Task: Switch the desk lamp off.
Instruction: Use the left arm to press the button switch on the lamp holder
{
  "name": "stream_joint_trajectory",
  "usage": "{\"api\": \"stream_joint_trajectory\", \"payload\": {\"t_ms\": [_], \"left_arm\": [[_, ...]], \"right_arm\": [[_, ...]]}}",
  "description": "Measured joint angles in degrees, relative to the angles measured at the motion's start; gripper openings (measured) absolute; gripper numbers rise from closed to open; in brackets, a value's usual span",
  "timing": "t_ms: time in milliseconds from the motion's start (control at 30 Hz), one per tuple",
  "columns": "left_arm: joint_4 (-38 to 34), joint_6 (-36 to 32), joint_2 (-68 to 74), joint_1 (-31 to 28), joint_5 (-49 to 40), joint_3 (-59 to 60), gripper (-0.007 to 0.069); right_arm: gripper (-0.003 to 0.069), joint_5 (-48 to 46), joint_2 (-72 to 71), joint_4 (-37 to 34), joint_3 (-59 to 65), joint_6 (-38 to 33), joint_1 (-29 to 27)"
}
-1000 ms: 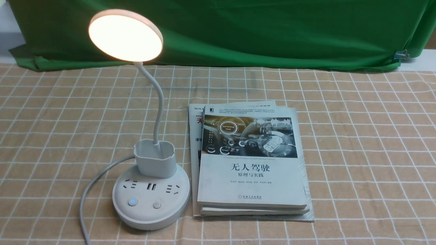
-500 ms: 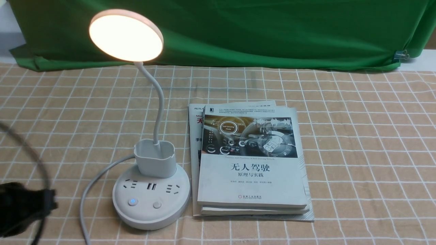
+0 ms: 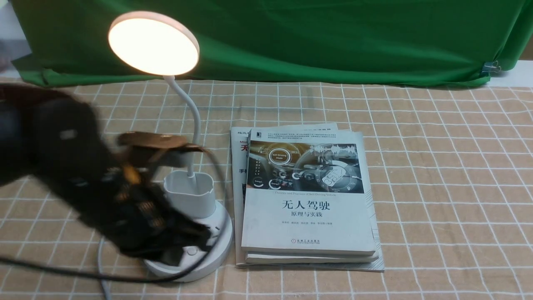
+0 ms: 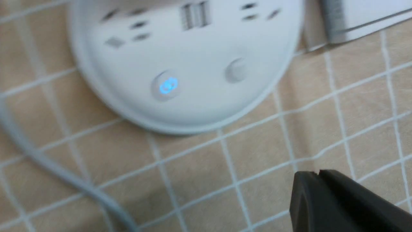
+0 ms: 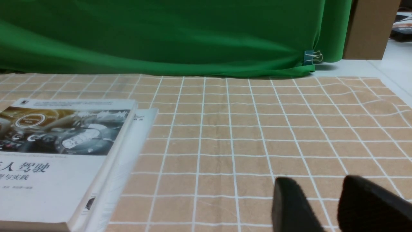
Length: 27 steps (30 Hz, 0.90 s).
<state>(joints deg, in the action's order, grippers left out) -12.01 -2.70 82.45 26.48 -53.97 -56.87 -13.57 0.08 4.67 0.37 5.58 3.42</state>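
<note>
The white desk lamp stands at the left of the table, its round disc head (image 3: pixel 153 43) glowing. Its thin neck rises from the cup holder (image 3: pixel 189 193) on the round base (image 3: pixel 218 243). My left arm, blurred, reaches across the front of the base, and my left gripper (image 3: pixel 195 243) hangs over it. In the left wrist view the base (image 4: pixel 193 48) shows a blue-lit button (image 4: pixel 167 85) and a plain button (image 4: pixel 236 69). My left gripper (image 4: pixel 318 174) is shut and empty, over the cloth just off the base's rim. My right gripper (image 5: pixel 318 180) is open and empty above the cloth.
A stack of books (image 3: pixel 308 200) lies right beside the lamp base and shows in the right wrist view (image 5: pixel 48 151). The lamp's grey cord (image 4: pixel 48 161) trails off the base to the left. A green backdrop (image 3: pixel 333 37) closes the far edge of the checked tablecloth.
My left arm has swung in from the left edge to over the lamp base, covering its front left. The lamp stays lit. Books have not moved.
</note>
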Motion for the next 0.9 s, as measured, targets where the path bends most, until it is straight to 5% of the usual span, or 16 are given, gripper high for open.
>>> {"api": "stream_joint_trajectory", "payload": {"t_ms": [900], "left_arm": [[5.29, -1.26, 11.06, 0.87, 5.47, -2.19, 0.0006]], "right_arm": [[0.0242, -0.05, 0.0, 0.0, 0.0, 0.0, 0.0]]}}
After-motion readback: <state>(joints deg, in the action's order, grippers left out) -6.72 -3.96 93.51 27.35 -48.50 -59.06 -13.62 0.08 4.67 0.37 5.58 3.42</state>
